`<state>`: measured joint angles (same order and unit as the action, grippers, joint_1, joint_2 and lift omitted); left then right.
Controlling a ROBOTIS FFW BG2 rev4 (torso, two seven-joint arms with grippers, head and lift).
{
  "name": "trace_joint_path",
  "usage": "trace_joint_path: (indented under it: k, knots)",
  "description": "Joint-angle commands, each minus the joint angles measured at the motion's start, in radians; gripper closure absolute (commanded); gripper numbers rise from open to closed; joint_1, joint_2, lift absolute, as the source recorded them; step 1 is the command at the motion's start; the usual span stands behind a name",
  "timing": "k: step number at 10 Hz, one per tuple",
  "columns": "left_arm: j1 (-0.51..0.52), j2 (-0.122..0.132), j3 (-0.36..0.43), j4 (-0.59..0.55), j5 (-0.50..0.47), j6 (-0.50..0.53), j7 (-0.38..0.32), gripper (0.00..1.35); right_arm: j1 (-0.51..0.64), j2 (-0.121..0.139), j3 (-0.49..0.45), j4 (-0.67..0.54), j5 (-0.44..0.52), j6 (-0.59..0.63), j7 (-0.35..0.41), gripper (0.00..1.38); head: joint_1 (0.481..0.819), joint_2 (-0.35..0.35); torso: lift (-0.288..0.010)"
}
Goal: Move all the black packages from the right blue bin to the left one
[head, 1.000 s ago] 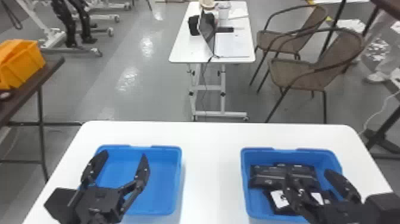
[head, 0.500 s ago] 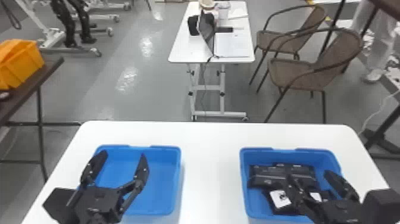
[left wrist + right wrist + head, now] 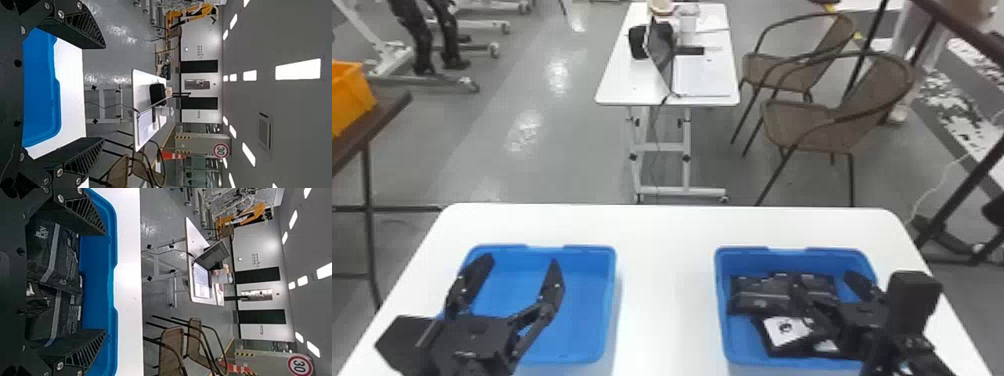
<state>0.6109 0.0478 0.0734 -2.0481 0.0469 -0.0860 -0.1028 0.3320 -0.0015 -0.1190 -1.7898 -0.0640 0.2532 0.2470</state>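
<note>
Head view: two blue bins stand well apart on your white tabletop. Your left gripper hangs over the left bin, its jaws spread wide. Your right gripper is over the right bin, where the black packages lie partly overlapping; one, nearer to you, carries a white label. In the right wrist view, you see these jaws wide apart too (whether either one touches a package, you cannot tell), with packages crossed by a grey stripe below them. Beyond the tabletop, a laptop rests on a second white table, beside two brown chairs; an orange box sits to your left.
</note>
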Motion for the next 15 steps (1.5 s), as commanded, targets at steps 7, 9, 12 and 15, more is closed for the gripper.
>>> trace_joint_path:
  k: [7, 9, 12, 15]
  knots:
    - [-0.007, -0.003, -0.003, 0.005, 0.002, 0.012, -0.009, 0.20, -0.215, -0.026, 0.076, 0.254, 0.030, 0.112, 0.060, 0.14, 0.695, 0.052, -0.042]
    - [-0.010, -0.003, -0.003, 0.006, 0.002, 0.012, -0.012, 0.20, -0.225, -0.025, 0.079, 0.264, 0.055, 0.158, 0.058, 0.14, 0.695, 0.060, -0.042]
    - [-0.014, 0.004, -0.003, 0.013, 0.008, 0.012, -0.018, 0.20, -0.217, -0.029, 0.078, 0.256, 0.087, 0.215, 0.060, 0.14, 0.695, 0.055, -0.042]
    - [-0.014, 0.006, -0.001, 0.019, 0.016, 0.008, -0.026, 0.20, -0.225, -0.035, 0.104, 0.271, 0.138, 0.230, 0.086, 0.34, 0.695, 0.054, -0.042]
